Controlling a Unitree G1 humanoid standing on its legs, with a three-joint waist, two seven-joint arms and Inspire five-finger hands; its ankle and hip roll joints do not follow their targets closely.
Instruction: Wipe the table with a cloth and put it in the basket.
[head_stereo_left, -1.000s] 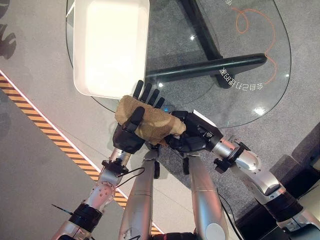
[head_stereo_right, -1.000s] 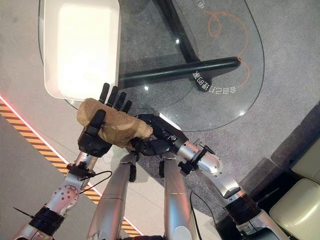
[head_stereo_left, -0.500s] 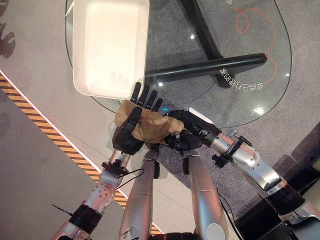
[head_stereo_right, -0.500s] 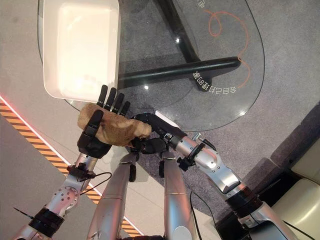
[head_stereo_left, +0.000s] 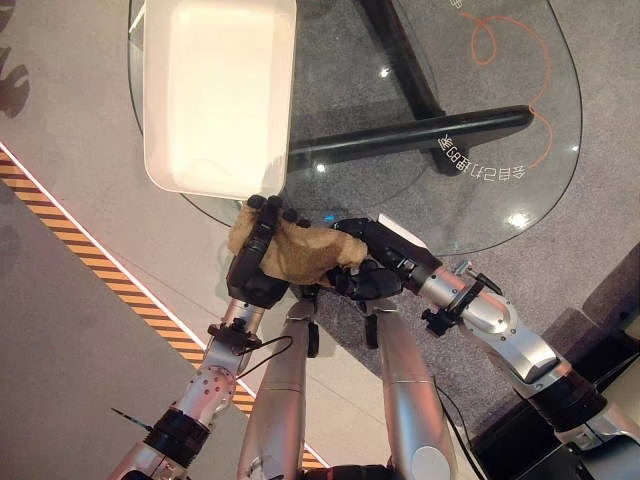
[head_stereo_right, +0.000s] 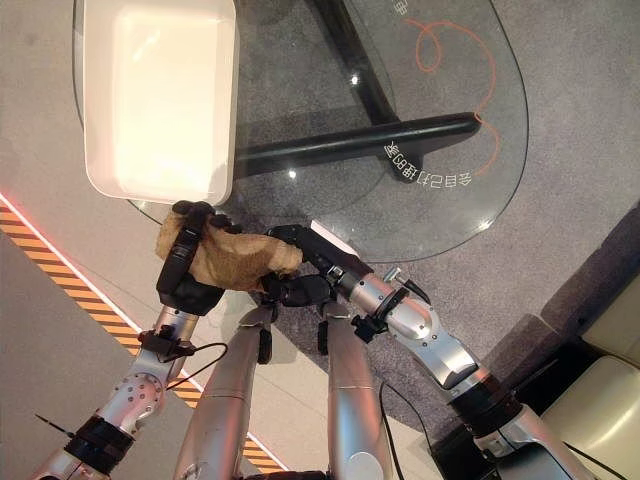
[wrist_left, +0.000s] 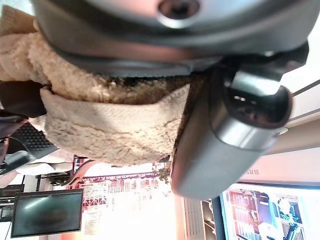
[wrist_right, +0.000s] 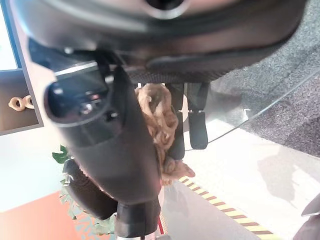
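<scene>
Now: left hand (head_stereo_left: 256, 268) curled round cloth (head_stereo_left: 305, 252) | right hand (head_stereo_left: 368, 262) pinching its other end | basket (head_stereo_left: 180, 180) just beyond left hand, nearer arm.

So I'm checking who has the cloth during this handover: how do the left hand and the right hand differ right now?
The left hand has its fingers curled over the top of the tan cloth, while the right hand grips the cloth's other end from the side. The left hand is beside the white basket, the right hand farther from it. Both are dark, shut on the cloth, at the glass table's near edge.
</scene>
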